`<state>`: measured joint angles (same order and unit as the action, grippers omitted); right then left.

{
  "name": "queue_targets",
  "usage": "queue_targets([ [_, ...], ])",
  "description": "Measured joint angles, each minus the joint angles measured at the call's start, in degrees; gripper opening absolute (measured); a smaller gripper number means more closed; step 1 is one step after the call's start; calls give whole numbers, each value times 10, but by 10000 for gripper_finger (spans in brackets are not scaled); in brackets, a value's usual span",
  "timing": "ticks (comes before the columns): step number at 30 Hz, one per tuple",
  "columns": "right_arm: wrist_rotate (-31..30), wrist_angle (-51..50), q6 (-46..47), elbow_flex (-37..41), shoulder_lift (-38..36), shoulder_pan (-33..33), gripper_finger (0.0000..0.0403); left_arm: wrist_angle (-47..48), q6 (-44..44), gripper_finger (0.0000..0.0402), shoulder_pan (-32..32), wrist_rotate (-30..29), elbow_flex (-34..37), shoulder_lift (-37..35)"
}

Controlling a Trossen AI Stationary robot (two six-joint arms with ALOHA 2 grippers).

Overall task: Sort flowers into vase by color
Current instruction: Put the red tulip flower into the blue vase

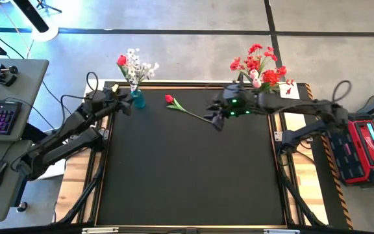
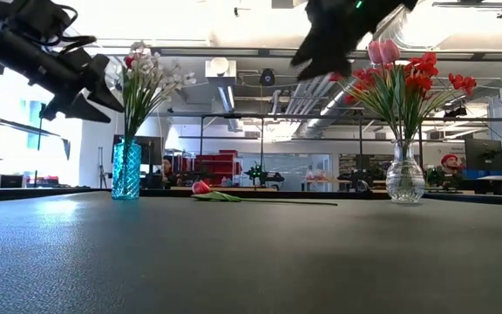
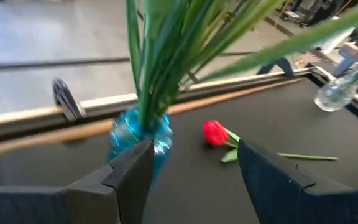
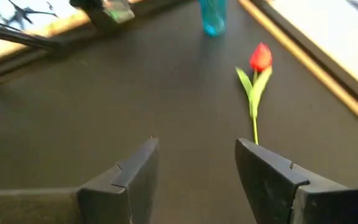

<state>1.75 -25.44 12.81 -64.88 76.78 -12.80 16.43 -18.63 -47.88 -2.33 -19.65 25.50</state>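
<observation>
Lying on the desk [image 1: 187, 188] between the two vases, the red bud [image 1: 169, 99] points its stem toward the right gripper [image 1: 216, 119], hovering over the stem's end, jaws wide and empty. The left gripper [image 1: 126, 105], likewise spread, waits by the blue vase [image 1: 137, 99].

The whole table [image 1: 187, 169] is seen straight down from overhead. From table height, a level view is taken across it toward the room. Each wrist camera looks closely past its own fingers. The red tulip [image 1: 169, 99] beside the blue vase [image 1: 137, 99] is shared by all four views.
</observation>
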Motion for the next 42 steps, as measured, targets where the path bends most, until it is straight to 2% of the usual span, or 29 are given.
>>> queue_targets([
  [6,4,3,22,0,93,-22,199,50,-34,212,13,17,-22,0],
  [10,37,-8,12,-9,155,-23,199,76,-37,197,39,21,-41,0],
  [12,35,-36,-5,-34,193,-16,199,85,-36,190,52,21,-48,0],
  [18,-33,-105,-59,-140,309,-14,199,92,-32,174,84,21,-53,0],
  [25,-36,-114,-53,-220,407,-57,196,101,-54,171,110,22,-52,0],
  [32,-19,-112,-68,-245,443,-94,145,123,-69,171,138,22,-52,0],
  [35,18,-119,-78,-244,451,-101,124,126,-79,171,147,22,-52,0],
  [37,34,-126,-78,-244,451,-100,119,126,-83,171,152,22,-52,0],
  [42,19,-112,-101,-243,452,-92,119,125,-89,171,161,22,-52,0],
])
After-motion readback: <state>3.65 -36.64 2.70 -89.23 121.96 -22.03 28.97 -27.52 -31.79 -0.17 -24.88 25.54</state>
